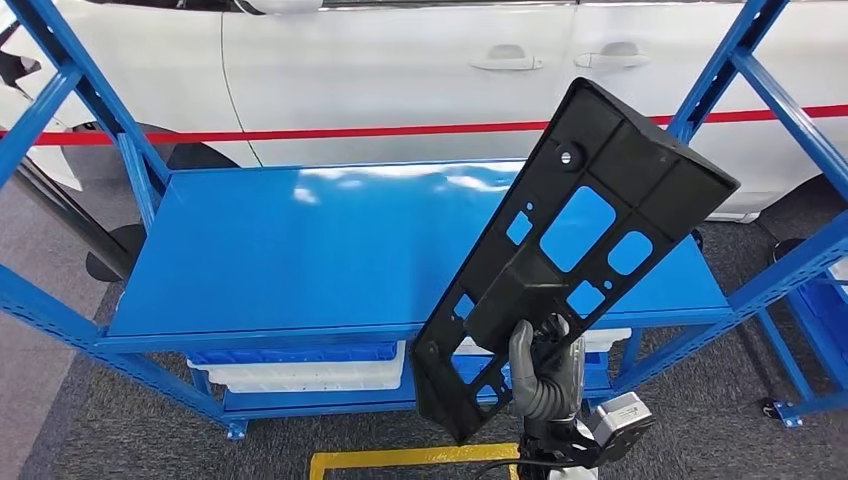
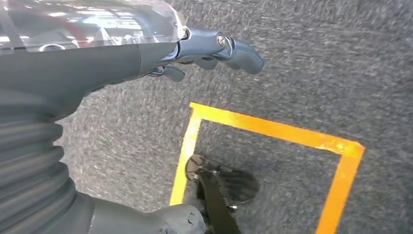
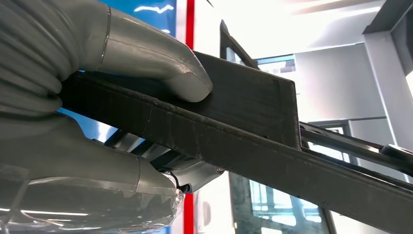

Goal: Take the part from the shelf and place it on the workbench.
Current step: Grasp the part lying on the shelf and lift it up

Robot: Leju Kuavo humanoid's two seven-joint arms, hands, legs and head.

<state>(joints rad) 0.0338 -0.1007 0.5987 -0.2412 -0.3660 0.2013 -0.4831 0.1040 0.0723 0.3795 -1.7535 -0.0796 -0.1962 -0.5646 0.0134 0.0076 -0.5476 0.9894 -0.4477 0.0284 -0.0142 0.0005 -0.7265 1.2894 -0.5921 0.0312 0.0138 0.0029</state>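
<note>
Since my right robot hand (image 1: 545, 372) already grips the black part (image 1: 575, 250) near its lower end, lifted clear above the blue shelf (image 1: 300, 250), the pickup looks done; carrying it to the table remains. My left robot hand (image 2: 209, 51) hangs empty, fingers loosely extended.

Matt black plastic part (image 1: 570, 250), glossy blue metal shelf (image 1: 300, 250)
</note>
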